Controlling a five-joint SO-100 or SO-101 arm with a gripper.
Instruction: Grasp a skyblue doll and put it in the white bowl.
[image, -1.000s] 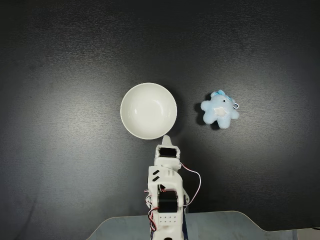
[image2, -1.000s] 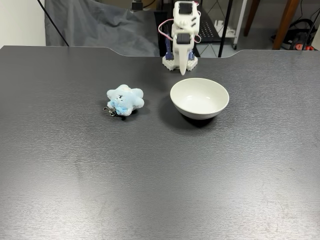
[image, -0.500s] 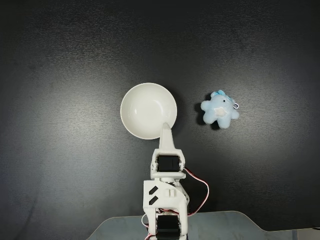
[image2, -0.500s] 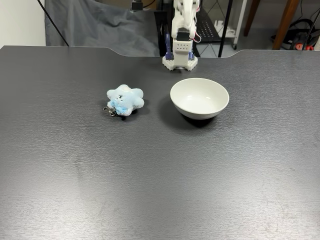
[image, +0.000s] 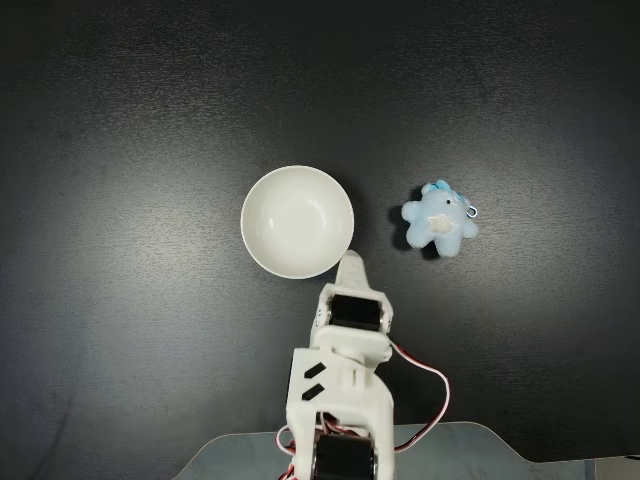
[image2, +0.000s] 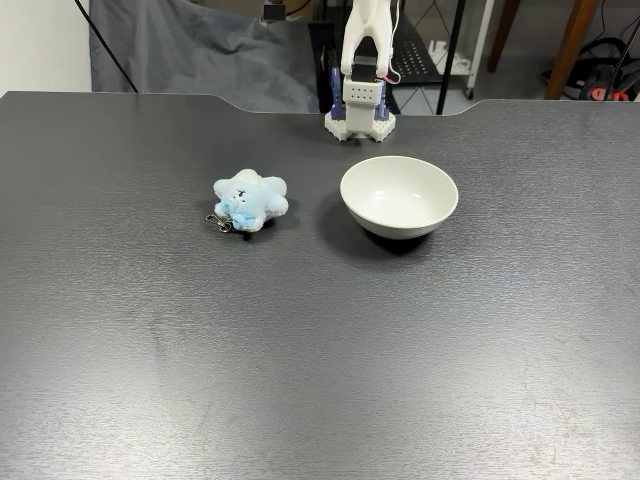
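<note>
Doll (image: 439, 219) lies on the table (image: 150, 120) right of the empty bowl (image: 297, 221) in a fixed view; gripper (image: 350, 264), near the bowl's rim, shut.

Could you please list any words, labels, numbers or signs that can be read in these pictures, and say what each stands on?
None: there is no readable text in either fixed view.
The skyblue doll, the white bowl and the dark table bear no lettering.
The arm shows two slanted dark slots on its white housing, not letters.
</note>
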